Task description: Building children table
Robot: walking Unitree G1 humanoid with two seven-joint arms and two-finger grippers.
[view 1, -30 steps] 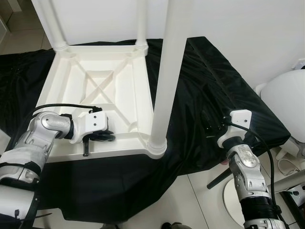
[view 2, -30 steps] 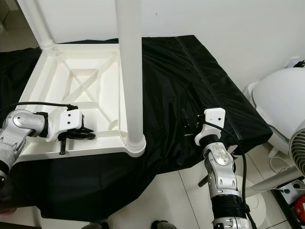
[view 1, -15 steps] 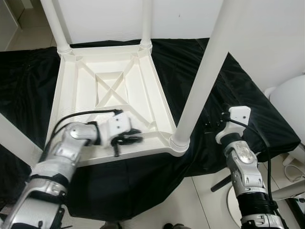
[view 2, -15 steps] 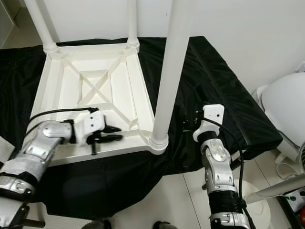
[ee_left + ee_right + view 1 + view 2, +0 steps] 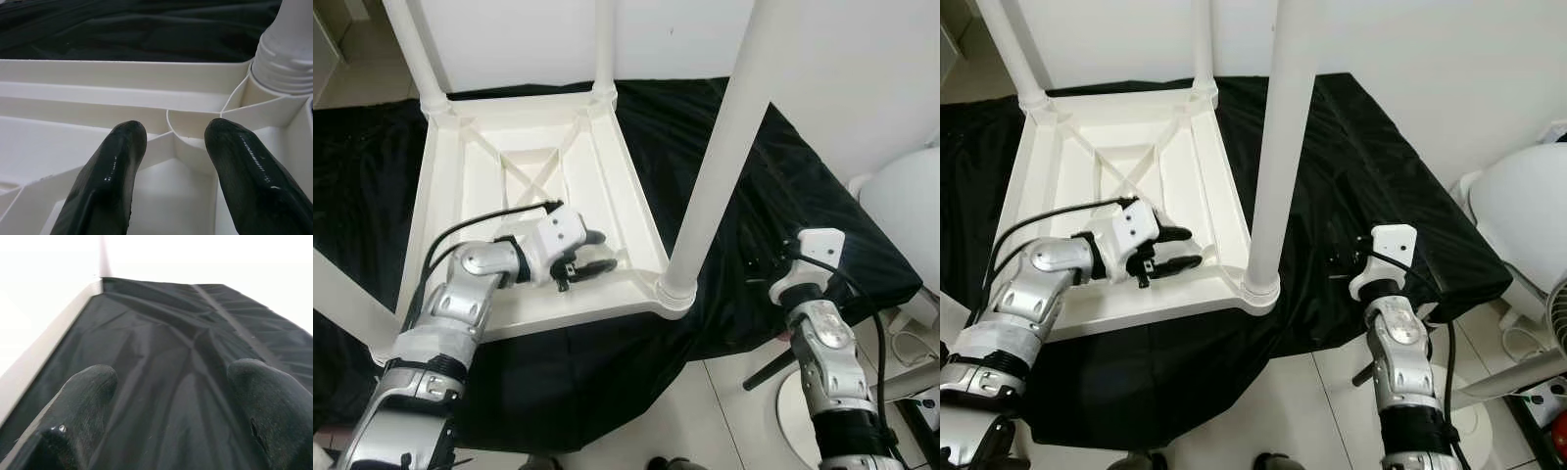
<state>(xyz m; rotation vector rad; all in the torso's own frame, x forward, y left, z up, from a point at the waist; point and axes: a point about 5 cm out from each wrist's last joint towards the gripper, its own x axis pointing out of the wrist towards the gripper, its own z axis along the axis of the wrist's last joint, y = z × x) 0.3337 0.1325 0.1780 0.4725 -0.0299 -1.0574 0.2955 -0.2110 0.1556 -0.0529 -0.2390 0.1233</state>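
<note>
**Background stuff around the work area**

So there's a black cloth (image 5: 773,196) draped over the whole surface, pretty wrinkled, hanging down over the front edge toward the floor. Behind it is a plain white wall (image 5: 862,59). The floor (image 5: 1322,401) is light tile with visible grout lines. Off to the right sits a big rounded white object (image 5: 901,211), can't tell what it is exactly. In the right eye view, a fan grille (image 5: 1557,323) peeks in at the right edge, with something red (image 5: 1557,431) low in the corner.
</note>
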